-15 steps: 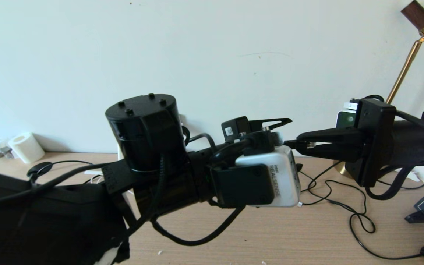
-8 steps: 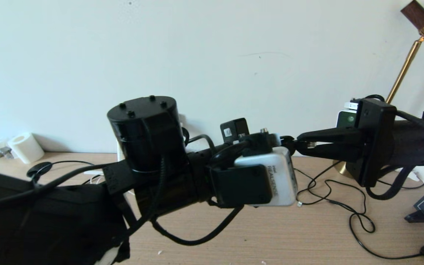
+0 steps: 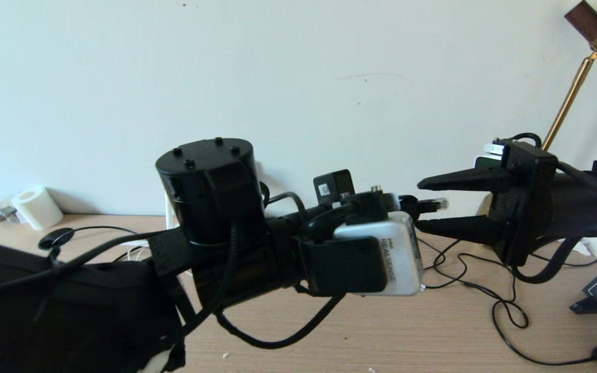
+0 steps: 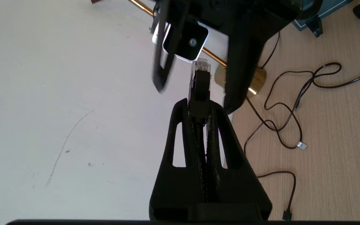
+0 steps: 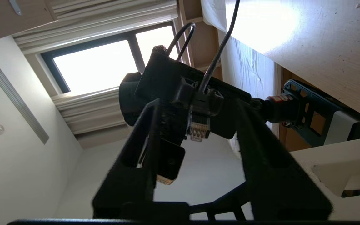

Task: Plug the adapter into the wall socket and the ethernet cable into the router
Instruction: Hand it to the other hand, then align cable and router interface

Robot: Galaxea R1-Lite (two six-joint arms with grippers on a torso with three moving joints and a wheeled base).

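We see 2 arms raised above the bench (image 3: 371,331), meeting in front of the white wall. The left pincer (image 4: 198,112) has its 2 fingers pressed together on the black boot of the ethernet cable (image 4: 200,86); the small clear plug sticks out past the fingertips and points toward the right arm. In the head view the same plug (image 3: 430,204) shows just beyond the left wrist camera, between the fingers of the other arm.

The right pincer (image 3: 423,203) is wide open. Its upper finger (image 3: 464,180) and its lower finger stand well apart, one above and one below the plug, and neither touches it. The right wrist view shows the plug (image 5: 199,126) with its contacts facing that camera, in the gap between the 2 dark fingers.

On the bench below lie thin black cables (image 3: 490,295) in loose loops. A brass lamp (image 3: 570,96) stands at the right, and a roll of paper (image 3: 37,207) far left.
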